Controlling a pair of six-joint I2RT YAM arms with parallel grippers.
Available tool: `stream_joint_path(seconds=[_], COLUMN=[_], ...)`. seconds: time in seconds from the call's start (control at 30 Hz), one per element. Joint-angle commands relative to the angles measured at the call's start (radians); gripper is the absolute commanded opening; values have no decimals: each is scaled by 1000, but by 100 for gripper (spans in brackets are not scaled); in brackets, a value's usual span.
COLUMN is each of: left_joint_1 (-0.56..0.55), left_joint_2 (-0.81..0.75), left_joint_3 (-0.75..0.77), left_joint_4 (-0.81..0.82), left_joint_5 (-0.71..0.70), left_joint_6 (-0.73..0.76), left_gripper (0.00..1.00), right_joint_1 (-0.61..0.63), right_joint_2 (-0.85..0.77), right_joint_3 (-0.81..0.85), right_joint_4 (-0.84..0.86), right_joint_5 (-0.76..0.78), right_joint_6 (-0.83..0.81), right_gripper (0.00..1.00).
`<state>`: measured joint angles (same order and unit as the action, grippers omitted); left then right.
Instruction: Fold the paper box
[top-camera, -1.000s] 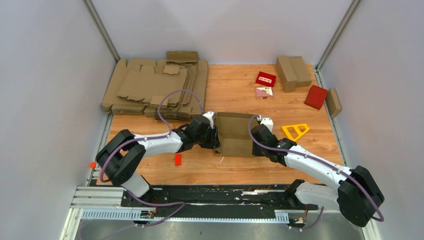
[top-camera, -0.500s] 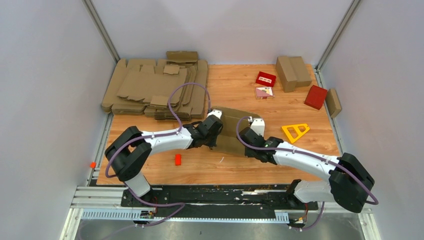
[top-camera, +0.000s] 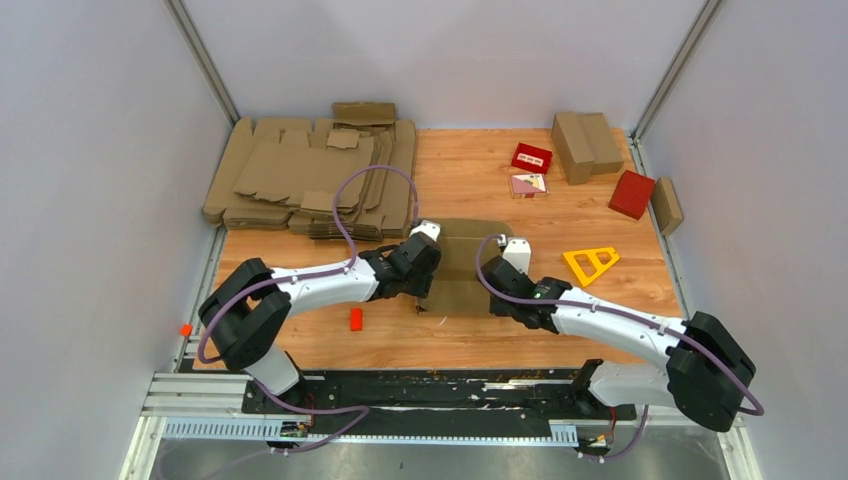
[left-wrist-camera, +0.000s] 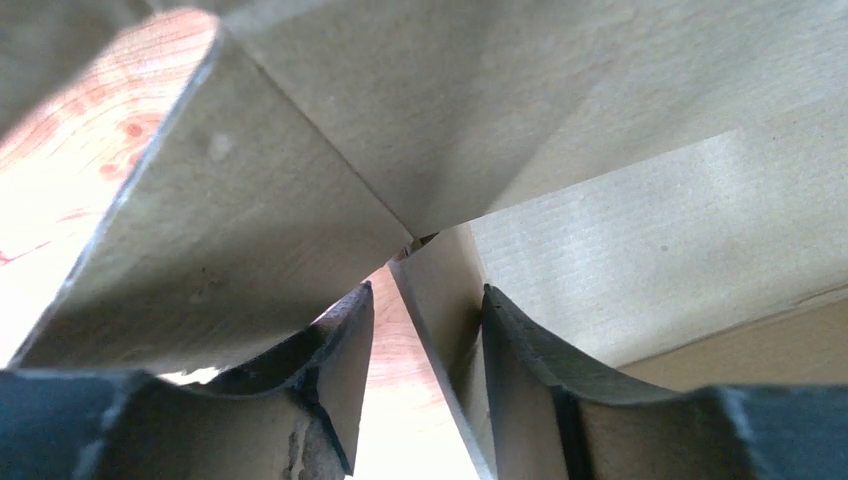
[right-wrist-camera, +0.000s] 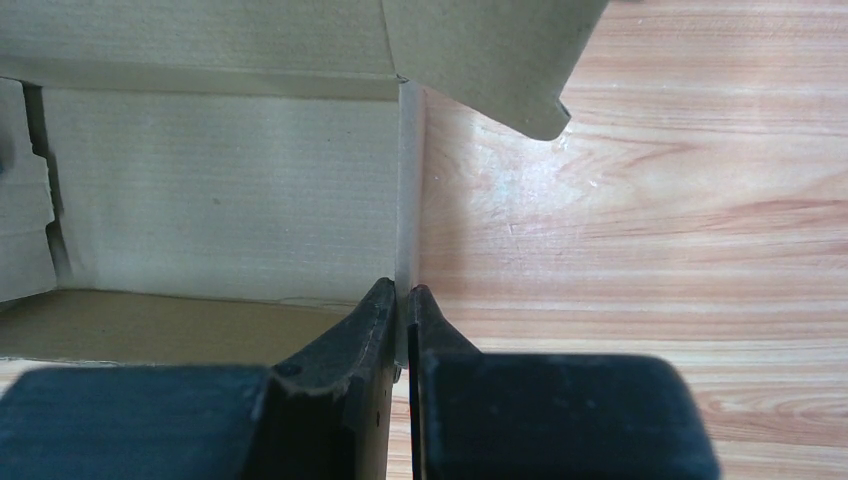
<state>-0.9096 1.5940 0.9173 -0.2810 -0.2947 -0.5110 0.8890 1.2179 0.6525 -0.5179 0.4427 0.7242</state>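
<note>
At the far left, just off the surface, sits a small orange speck (top-camera: 185, 329) that we cannot identify. A stack of flat brown cardboard blanks (top-camera: 300, 180) fills the far left corner of the pale wooden plank surface (top-camera: 470, 180). The white left arm (top-camera: 315, 285) reaches toward the centre, with a small red block (top-camera: 355, 319) lying just in front of it.

At the centre lies the plain brown, half-folded corrugated paper box (top-camera: 462, 270). From above, both wrists cover its side edges, so we cannot see either grip there. In the left wrist view the left jaws stand apart, astride a thin upright wall of the box. The wall rests against one finger (left-wrist-camera: 520, 380) and bare wood shows beside the other. Flaps crowd that view, their outlines cut off. In the right wrist view the right jaws are pinched tight on the edge of a side wall.

The white right arm (top-camera: 620, 322) lies beside a yellow triangular frame (top-camera: 590, 263). Farther back are a flat red box (top-camera: 531, 157), a small pale box (top-camera: 528, 185) with print too small to read, two brown cuboids (top-camera: 585, 145), a second red box (top-camera: 632, 193) and another brown cuboid (top-camera: 666, 205) at the right wall.

Plain grey walls (top-camera: 440, 60) close in three sides, and a black rail (top-camera: 430, 385) runs along the near edge.
</note>
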Motion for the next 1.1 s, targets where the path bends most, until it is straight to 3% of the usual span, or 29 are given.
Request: stream_joint_path(seconds=[0.0, 0.27, 0.5, 0.7, 1.07], left_joint_1=[-5, -10, -52, -95, -130], left_joint_2=[10, 57, 113, 134, 216], left_joint_3=[31, 14, 77, 152, 215], left_joint_4=[-20, -25, -135, -220, -275], left_joint_5=[-14, -32, -181, -305, -397], left_joint_6=[8, -31, -26, -7, 7], left_gripper=[47, 24, 8, 9, 18], right_joint_1=[5, 5, 6, 7, 9], right_joint_2=[-32, -36, -41, -47, -134], right_joint_3=[-1, 0, -4, -6, -58], right_joint_4=[33, 27, 29, 41, 97], right_joint_5=[2, 2, 3, -5, -35], right_joint_6=[-5, 1, 5, -3, -32], right_gripper=[1, 1, 1, 2, 5])
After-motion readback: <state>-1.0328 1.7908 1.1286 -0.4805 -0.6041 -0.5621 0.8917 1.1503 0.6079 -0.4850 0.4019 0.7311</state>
